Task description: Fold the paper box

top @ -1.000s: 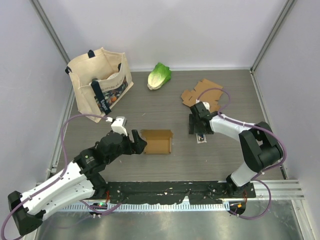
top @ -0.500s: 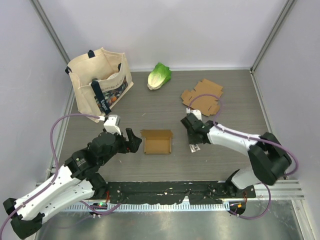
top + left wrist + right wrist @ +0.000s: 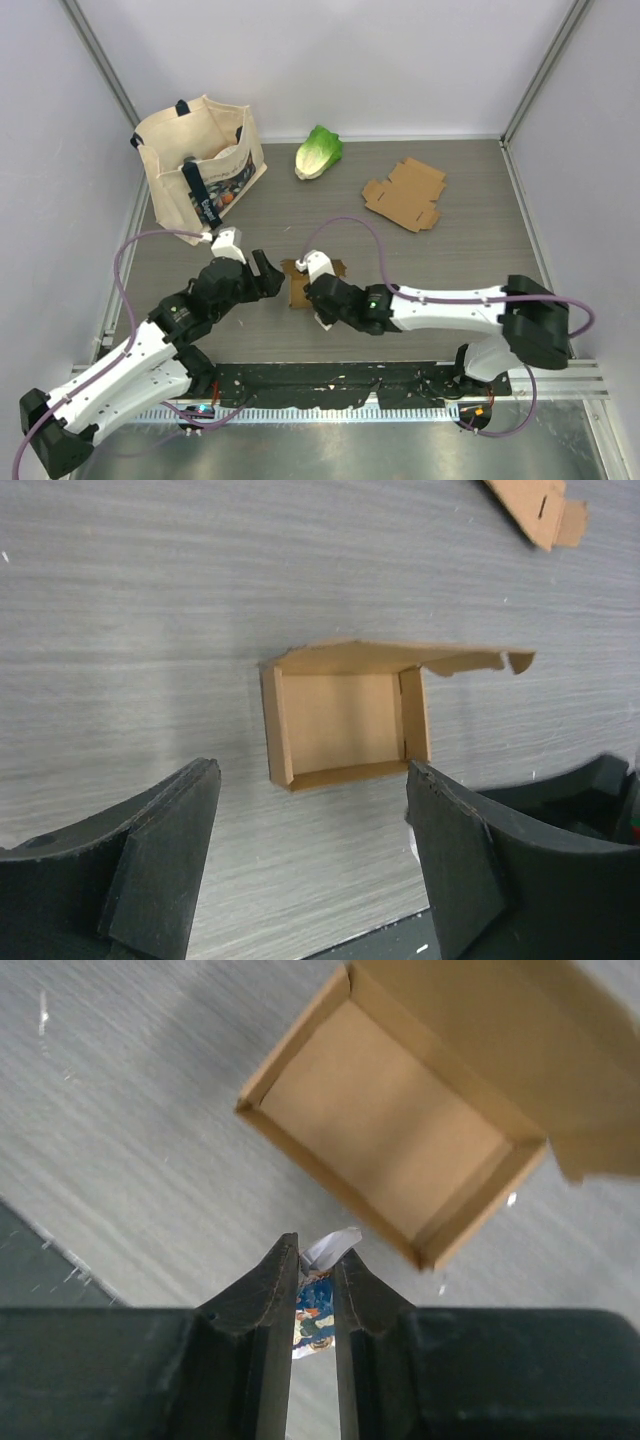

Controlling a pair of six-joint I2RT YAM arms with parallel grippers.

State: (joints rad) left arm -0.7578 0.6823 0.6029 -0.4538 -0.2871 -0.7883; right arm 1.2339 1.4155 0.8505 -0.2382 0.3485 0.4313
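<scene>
One table [image 3: 460,260] carries everything. One tote bag [image 3: 200,170] stands far left, out of the way. Two grippers work the middle: the left gripper [image 3: 312,775] gapes wide near the box [image 3: 345,720], likely ready to steady it; the right gripper [image 3: 315,1260] is pinched almost closed. One flat cardboard sheet [image 3: 405,193] and one lettuce [image 3: 318,152] lie at the back, spare. The one box sits mid-table, open, lid up. One printed slip [image 3: 318,1315] hangs in the right pinch, probably bound for inside.
</scene>
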